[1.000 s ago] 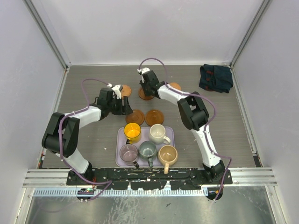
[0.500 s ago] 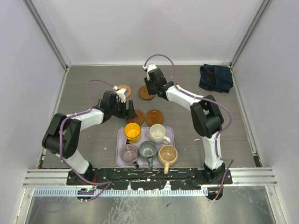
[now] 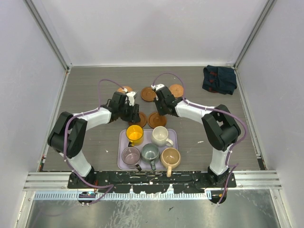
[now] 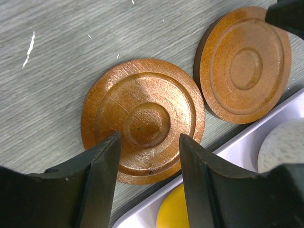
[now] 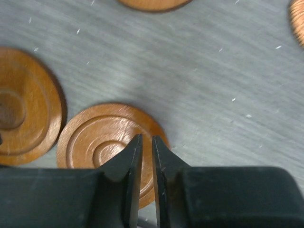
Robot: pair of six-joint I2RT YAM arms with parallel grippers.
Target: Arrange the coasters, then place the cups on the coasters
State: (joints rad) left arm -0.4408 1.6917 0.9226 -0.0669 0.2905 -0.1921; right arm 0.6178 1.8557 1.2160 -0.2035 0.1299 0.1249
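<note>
Five brown coasters lie on the table: three at the far side (image 3: 125,89), (image 3: 148,93), (image 3: 176,90) and two just beyond the tray (image 3: 140,119), (image 3: 156,119). My left gripper (image 3: 134,113) (image 4: 149,142) is open and hovers over the left near coaster (image 4: 142,114), holding nothing. My right gripper (image 3: 160,110) (image 5: 146,140) is shut but for a thin slit and empty, above the right near coaster (image 5: 104,137). The cups stand on the lilac tray (image 3: 121,142): yellow (image 3: 135,134), white (image 3: 160,136), mauve (image 3: 130,155), grey-green (image 3: 150,152), tan (image 3: 170,157).
A dark navy cloth (image 3: 219,79) lies at the far right corner. Grey walls enclose the table on three sides. The tray's white rim (image 4: 237,142) runs right beside the left near coaster.
The right arm has drawn back from the far middle coaster to the near right one. The left gripper has slid right over the near left coaster and its jaws have narrowed.
</note>
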